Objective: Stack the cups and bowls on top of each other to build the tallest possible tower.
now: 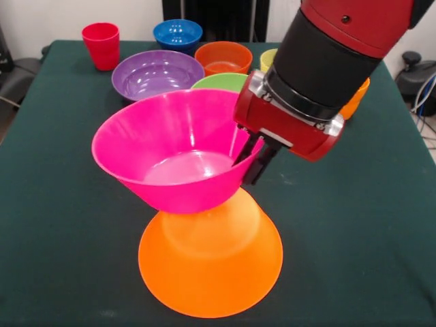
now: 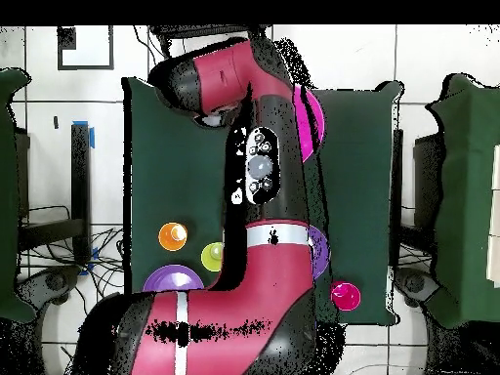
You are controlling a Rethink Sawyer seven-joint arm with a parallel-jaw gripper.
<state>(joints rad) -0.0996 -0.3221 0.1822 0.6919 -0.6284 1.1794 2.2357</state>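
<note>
Pinching pink bowl (image 1: 174,153) rim, fingers (image 1: 253,158) astride, orange bowl (image 1: 211,262) beneath

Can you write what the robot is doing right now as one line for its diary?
gripper: shut on pink bowl rim | pink bowl: held above upturned orange bowl | tower: one bowl
</note>
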